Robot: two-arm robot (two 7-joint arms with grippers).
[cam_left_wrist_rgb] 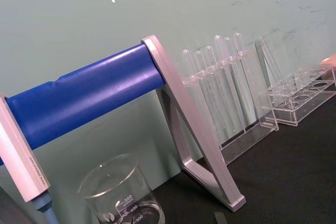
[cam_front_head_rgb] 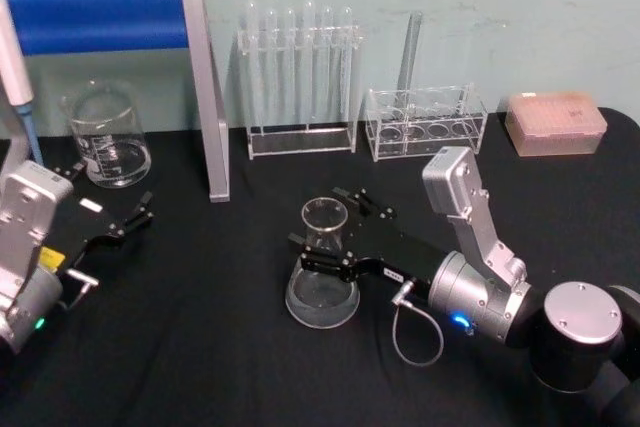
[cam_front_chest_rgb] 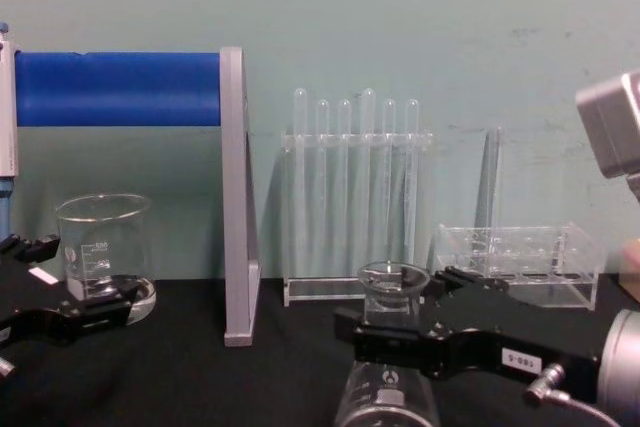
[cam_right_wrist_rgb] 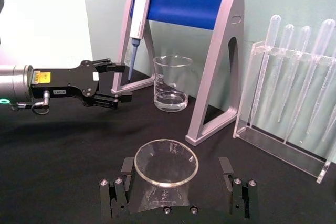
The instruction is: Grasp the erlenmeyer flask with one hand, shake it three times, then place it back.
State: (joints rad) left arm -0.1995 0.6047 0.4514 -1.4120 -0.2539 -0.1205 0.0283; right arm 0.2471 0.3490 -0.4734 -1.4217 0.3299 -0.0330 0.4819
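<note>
Black table, centre: right gripper straddles neck of erlenmeyer flask, jaws wide, not yet touching glass. Flask prob. light, rigid, slick, breakable; best hold is mid-neck, under flared rim. Left gripper idle nr beaker, fingers apart.

Bright, even light from above. Soft highlight streaks along the top of the blue bar; small glints on the flask and beaker rims. Only faint shadows on the black table. Near-white glare on the wall beyond the table's left edge.
</note>
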